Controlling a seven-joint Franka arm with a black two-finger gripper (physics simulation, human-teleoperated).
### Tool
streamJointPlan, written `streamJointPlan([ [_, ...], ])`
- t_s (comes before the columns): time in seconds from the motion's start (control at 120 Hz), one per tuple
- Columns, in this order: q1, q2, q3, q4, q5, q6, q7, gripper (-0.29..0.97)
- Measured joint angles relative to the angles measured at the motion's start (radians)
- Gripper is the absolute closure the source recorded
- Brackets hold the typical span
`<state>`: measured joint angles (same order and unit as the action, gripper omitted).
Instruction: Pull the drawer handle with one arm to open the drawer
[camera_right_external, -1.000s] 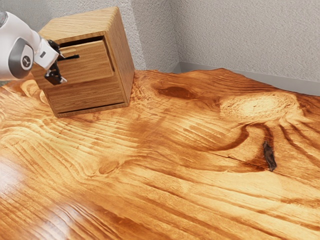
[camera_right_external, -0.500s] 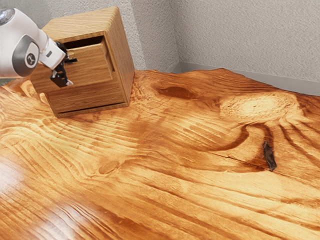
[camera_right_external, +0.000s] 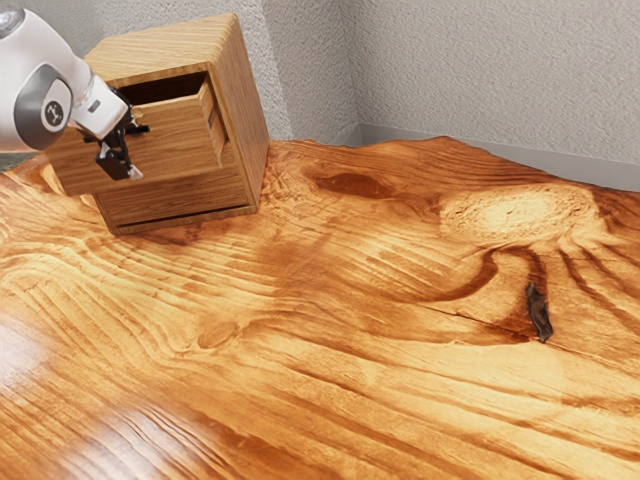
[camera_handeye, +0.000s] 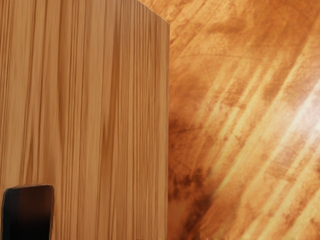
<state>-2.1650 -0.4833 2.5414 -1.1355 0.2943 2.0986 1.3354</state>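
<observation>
the small wooden cabinet (camera_right_external: 238, 105) stands at about 10 o'clock on the table (camera_right_external: 380, 330) in the exterior view, close to the corner of the grey walls (camera_right_external: 480, 60). it is a light oak-coloured box with a slanted top and two drawer fronts stacked one over the other. the upper drawer (camera_right_external: 175, 140) is partly out of the cabinet, slid toward 7 o'clock, so its front stands clear of the box. a dark gap is open above it, and a strip of its side wall shows at its 3 o'clock end. the lower drawer (camera_right_external: 175, 192) sits flush in the cabinet.

the drawer handle (camera_right_external: 139, 128) is a thin black bar on the upper front, and a short tip of it pokes out toward 3 o'clock from behind the gripper. the white arm (camera_right_external: 40, 95) comes in from 10 o'clock, and its black gripper (camera_right_external: 122, 158) lies right on the handle, against the drawer front. whether it is clamped on the bar or merely set over it cannot be told.

in the wrist view the drawer front (camera_handeye: 85, 110) is close under the hand, pale wood with fine straight grain and a sharp straight edge. beyond that edge lies the glossy, darker table (camera_handeye: 240, 125). a dark rounded block (camera_handeye: 27, 212) sits against the wood beside the hand; what it is cannot be told.

a dark knot (camera_right_external: 539, 312) marks the table at 3 o'clock, well apart from the cabinet.
</observation>
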Motion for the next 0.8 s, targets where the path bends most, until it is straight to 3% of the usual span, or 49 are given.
streamJointPlan([
  [0.2,0.001,0.02,0.001,-0.013,-0.001,-0.032,-0.013,-0.01],
  [0.283,-0.001,0.023,0.002,-0.017,0.0,-0.053,-0.018,-0.07],
  [0.408,-0.002,0.03,0.003,-0.027,-0.003,-0.083,-0.024,-0.26],
  [0.617,0.0,0.06,0.002,-0.029,-0.001,-0.111,-0.034,0.05],
  [0.8,-0.003,0.073,0.006,-0.035,0.003,-0.12,-0.043,0.18],
])
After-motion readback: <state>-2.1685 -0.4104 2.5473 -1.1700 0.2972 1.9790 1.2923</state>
